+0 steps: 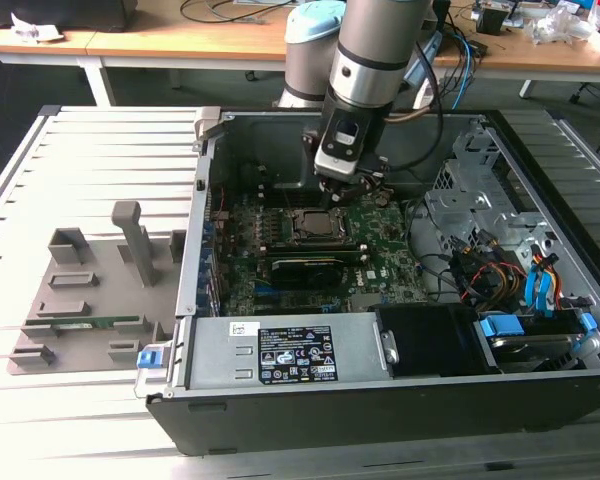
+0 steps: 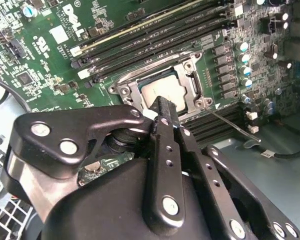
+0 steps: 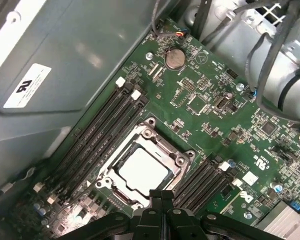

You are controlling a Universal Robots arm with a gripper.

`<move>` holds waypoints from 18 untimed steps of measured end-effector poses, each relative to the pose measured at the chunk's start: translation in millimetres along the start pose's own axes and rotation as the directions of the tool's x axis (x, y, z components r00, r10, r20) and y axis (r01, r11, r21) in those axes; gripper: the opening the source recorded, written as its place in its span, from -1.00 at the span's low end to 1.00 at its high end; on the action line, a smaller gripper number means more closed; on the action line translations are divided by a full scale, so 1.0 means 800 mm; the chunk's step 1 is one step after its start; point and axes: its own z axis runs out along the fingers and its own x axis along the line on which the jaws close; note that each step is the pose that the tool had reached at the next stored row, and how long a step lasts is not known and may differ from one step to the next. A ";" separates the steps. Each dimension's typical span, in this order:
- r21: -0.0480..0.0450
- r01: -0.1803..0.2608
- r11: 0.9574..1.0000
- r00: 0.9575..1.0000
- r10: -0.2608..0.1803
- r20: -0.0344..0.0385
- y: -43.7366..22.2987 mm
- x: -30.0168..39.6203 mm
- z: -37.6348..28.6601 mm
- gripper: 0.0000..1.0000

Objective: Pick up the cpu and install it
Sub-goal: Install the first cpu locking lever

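The cpu (image 1: 307, 224) (image 2: 156, 91) (image 3: 141, 170) lies flat, its silver top up, inside the dark socket frame (image 3: 148, 131) on the green motherboard (image 1: 380, 265) of the open computer case. My gripper (image 1: 348, 192) (image 2: 161, 106) (image 3: 161, 196) hangs just above the board, over the socket's back edge in the exterior view. Its black fingers (image 2: 160, 150) are pressed together with nothing between them. In the second wrist view the fingertip covers one edge of the cpu. A thin metal lever (image 2: 231, 123) stretches out from the socket.
Black memory slots (image 3: 97, 135) run along both sides of the socket. A power supply (image 1: 280, 355) sits at the case front, a drive cage with cables (image 1: 490, 230) on the exterior view's right. A grey fixture (image 1: 90, 290) holding a green memory stick (image 1: 95, 322) lies outside the case, left.
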 end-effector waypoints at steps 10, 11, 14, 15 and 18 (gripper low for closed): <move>0.011 0.148 0.989 0.989 -0.148 0.009 0.0000 0.0000 0.0000 -0.79; 0.012 0.164 0.986 0.986 -0.164 0.010 0.0000 0.0000 0.0000 -0.79; 0.019 0.250 0.968 0.968 -0.250 0.015 0.0000 0.0000 0.0000 -0.79; 0.021 0.271 0.962 0.962 -0.271 0.016 0.0000 0.0000 0.0000 -0.79; 0.024 0.301 0.953 0.953 -0.302 0.017 0.0000 0.0000 0.0000 -0.79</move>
